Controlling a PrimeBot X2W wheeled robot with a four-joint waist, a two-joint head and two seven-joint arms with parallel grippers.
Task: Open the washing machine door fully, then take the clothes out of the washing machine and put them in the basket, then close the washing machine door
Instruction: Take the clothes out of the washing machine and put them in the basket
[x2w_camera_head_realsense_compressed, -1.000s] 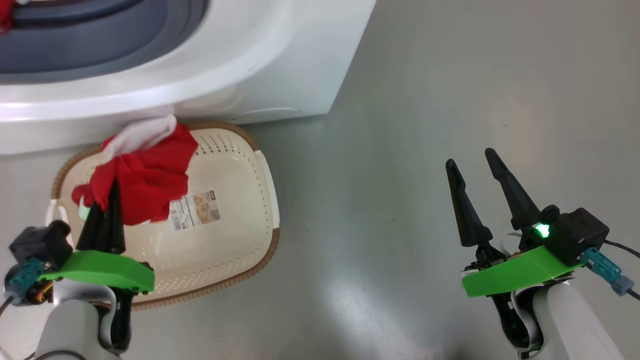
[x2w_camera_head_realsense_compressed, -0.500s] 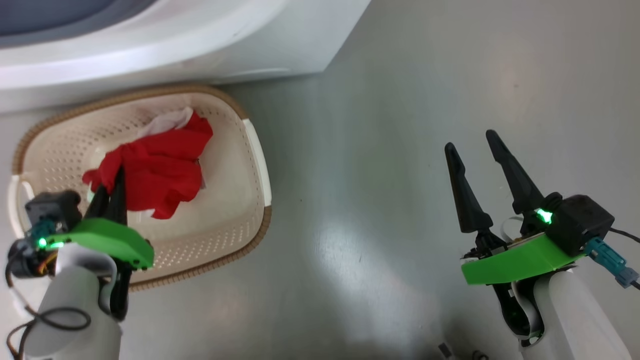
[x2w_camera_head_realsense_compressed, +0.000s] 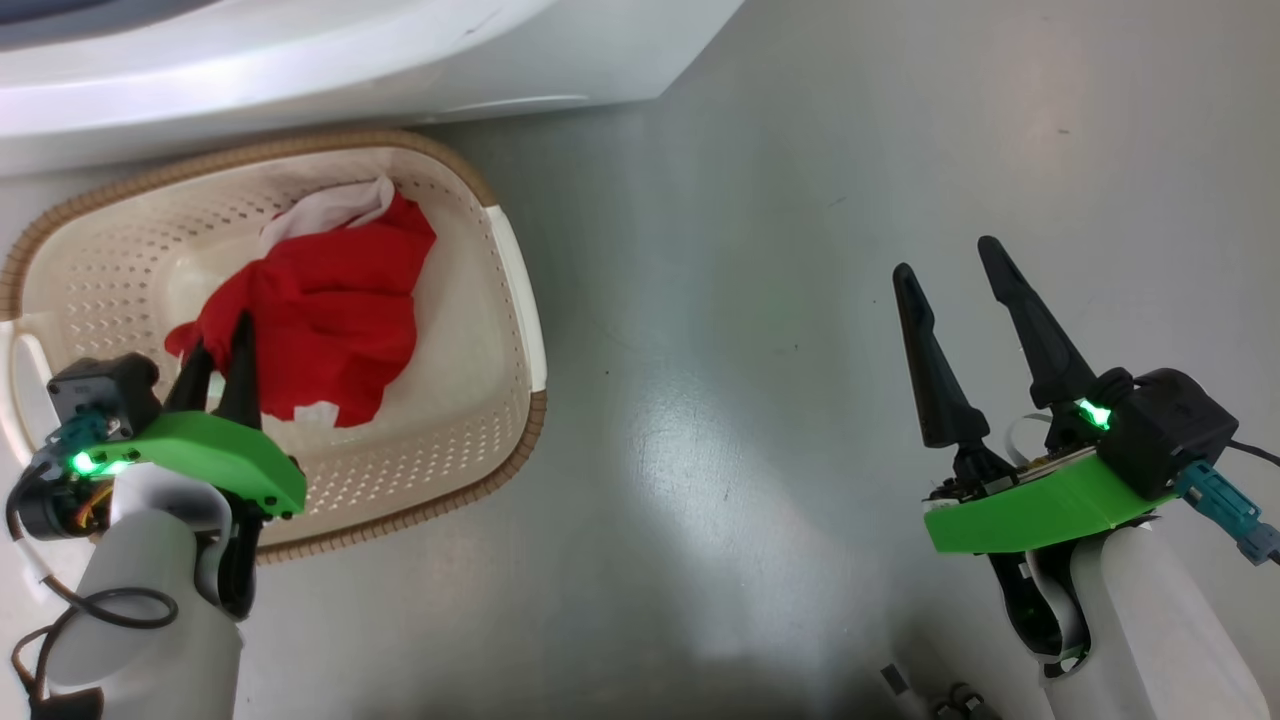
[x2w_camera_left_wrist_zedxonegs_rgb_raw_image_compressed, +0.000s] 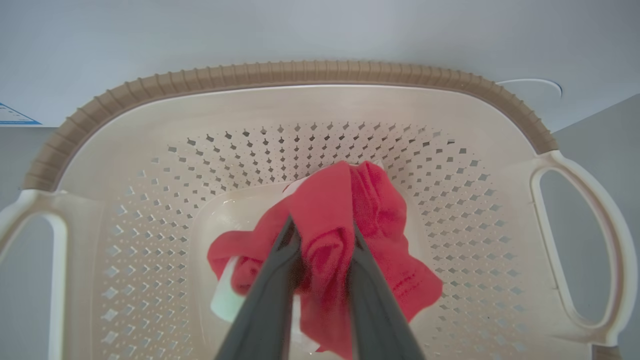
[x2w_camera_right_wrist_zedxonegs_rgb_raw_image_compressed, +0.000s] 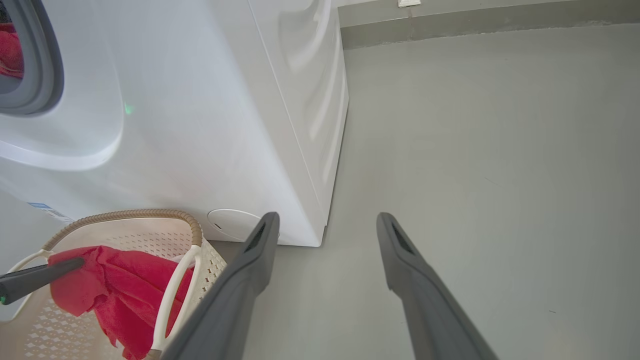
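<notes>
Left gripper (x2w_camera_left_wrist_zedxonegs_rgb_raw_image_compressed: 322, 227) pinched the bright red, white-cuffed garment (x2w_camera_head_realsense_compressed: 330, 300), lying lengthwise toward the white boxy washing machine (x2w_camera_head_realsense_compressed: 300, 70), cuff foremost, in the cream perforated basket (x2w_camera_head_realsense_compressed: 440, 455); right gripper (x2w_camera_head_realsense_compressed: 946, 258) gaped.

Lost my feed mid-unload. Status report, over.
Left gripper pinching red garment, low inside basket. Right gripper open, empty, above floor. More red fabric in washing machine drum. No obstruction seen near basket.
</notes>
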